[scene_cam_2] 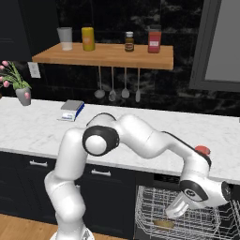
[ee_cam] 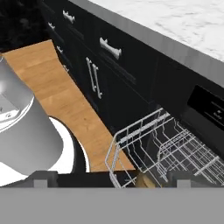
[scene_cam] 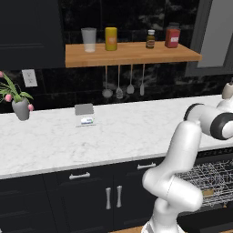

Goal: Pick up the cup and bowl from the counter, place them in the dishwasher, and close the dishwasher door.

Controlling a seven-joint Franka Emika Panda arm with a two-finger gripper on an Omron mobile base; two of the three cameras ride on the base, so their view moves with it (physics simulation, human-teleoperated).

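Observation:
The dishwasher stands open with its silver wire rack pulled out below the white marble counter. My gripper hovers above the rack's left part. Seen from the hand, the gripper is open, its fingertips far apart, with nothing between them. A small tan object lies in the rack just under the gripper, also seen as a tan object from the right base; I cannot tell whether it is the cup or the bowl. The dishwasher door cannot be made out under the rack.
A pale beige item sits on the counter, cut by the right frame edge. A grey scale and a potted plant stand further left. The wooden shelf carries a tumbler, a yellow can and jars. Navy cabinets flank the rack.

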